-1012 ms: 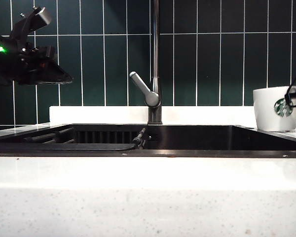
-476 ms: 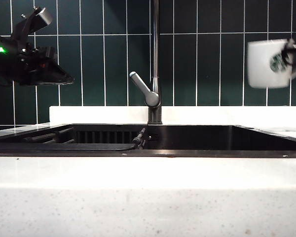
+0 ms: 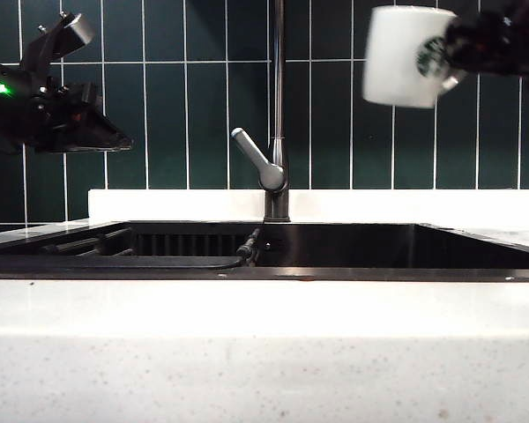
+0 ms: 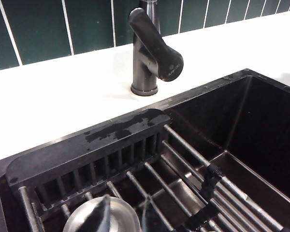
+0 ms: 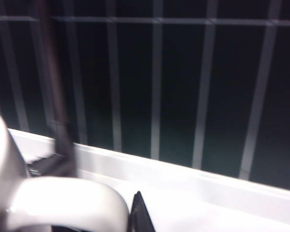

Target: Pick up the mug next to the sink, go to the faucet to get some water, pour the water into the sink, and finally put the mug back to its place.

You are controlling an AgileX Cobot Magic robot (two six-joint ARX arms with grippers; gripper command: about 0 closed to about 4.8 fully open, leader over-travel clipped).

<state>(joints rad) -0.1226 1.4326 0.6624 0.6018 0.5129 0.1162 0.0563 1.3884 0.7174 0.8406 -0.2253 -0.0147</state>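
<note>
At the upper left of the exterior view the left gripper (image 3: pixel 106 137) hangs in the air in front of the dark green wall tiles (image 3: pixel 207 115), above the left end of the sink (image 3: pixel 335 271). Its jaws hold nothing; whether they stand apart cannot be made out here, and its own wrist view shows only blurred fingertips at the bottom edge. That wrist view looks down on the faucet (image 4: pixel 152 53) base standing on the white counter (image 4: pixel 53 101), and on the sink's (image 4: pixel 261 125) dark basin with a rack of metal bars (image 4: pixel 183 169) lying inside it.

In the middle of the exterior view the faucet (image 3: pixel 277 115) rises as a slim dark pipe from behind the basin, its grey lever (image 3: pixel 254 157) angled up to the left.

At the upper right the white Starbucks mug (image 3: pixel 409 56) is in the air, high above the sink and to the right of the faucet pipe, tilted slightly, its green logo facing right. The right gripper (image 3: pixel 463 55) is closed on the mug's handle, the dark arm reaching in from the right edge. In the right wrist view the mug's white handle (image 5: pixel 63 203) fills the lower left, one dark fingertip (image 5: pixel 141 215) just beside it, blurred tiles behind.
</note>
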